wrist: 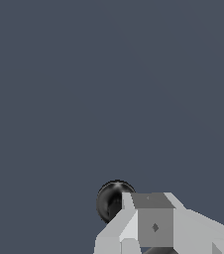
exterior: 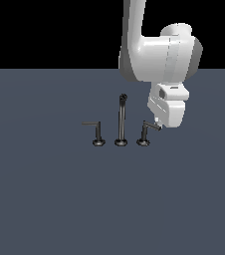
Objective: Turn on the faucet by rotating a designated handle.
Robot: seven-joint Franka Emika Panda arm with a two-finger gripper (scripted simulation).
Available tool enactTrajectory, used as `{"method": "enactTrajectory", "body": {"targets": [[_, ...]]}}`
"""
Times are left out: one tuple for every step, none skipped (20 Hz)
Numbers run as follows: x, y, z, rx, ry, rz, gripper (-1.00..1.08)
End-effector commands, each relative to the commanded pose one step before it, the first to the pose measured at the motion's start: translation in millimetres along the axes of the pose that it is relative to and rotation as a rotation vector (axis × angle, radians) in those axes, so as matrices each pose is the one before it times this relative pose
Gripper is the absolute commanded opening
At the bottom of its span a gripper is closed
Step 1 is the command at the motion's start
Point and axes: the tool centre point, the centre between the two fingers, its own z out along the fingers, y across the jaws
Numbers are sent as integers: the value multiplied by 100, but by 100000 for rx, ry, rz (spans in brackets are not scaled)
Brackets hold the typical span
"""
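Now sweep the handle sideways with your hand (grip state unclear), staying near the lever's tip.

Even, flat simulator lighting in both views; no cast shadows on the slate-grey floor. Black void above the horizon. Edges are jagged and low-resolution, without blur or lens distortion. One small highlight sits on the dark round metal base.

my white arm dropping in from above, wrist bent downward, gripper low at the exterior view's right, fingertips mostly hidden, i can't read the jaw gap
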Motion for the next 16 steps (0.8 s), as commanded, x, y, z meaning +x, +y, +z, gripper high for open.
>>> {"method": "enactTrajectory", "body": {"targets": [[-61, 1502, -24, -1516, -401, 550, -100], [-48, 329, -8, -51, 3, 47, -100], [-38, 332, 4, -72, 4, 66, -100], [-38, 334, 3, -72, 4, 66, -100], [0, 0, 0, 0, 0, 0, -100], [91, -686, -4, 873, 234, -165, -100], [-327, 212, -3, -66, -16, 14, -100], [-329, 213, -3, -66, -16, 14, -100], [-332, 214, -3, -66, -16, 14, -100], [-334, 215, -4, -66, -17, 14, -100], [-336, 217, -4, -66, -17, 14, -100], [-338, 218, -4, -66, -17, 14, -100], [-337, 217, 11, -93, -24, 19, -100], [-343, 220, -5, -66, -17, 14, -100], [-345, 221, -5, -66, -17, 14, -100], [-348, 222, -6, -65, -17, 14, -100]]}}
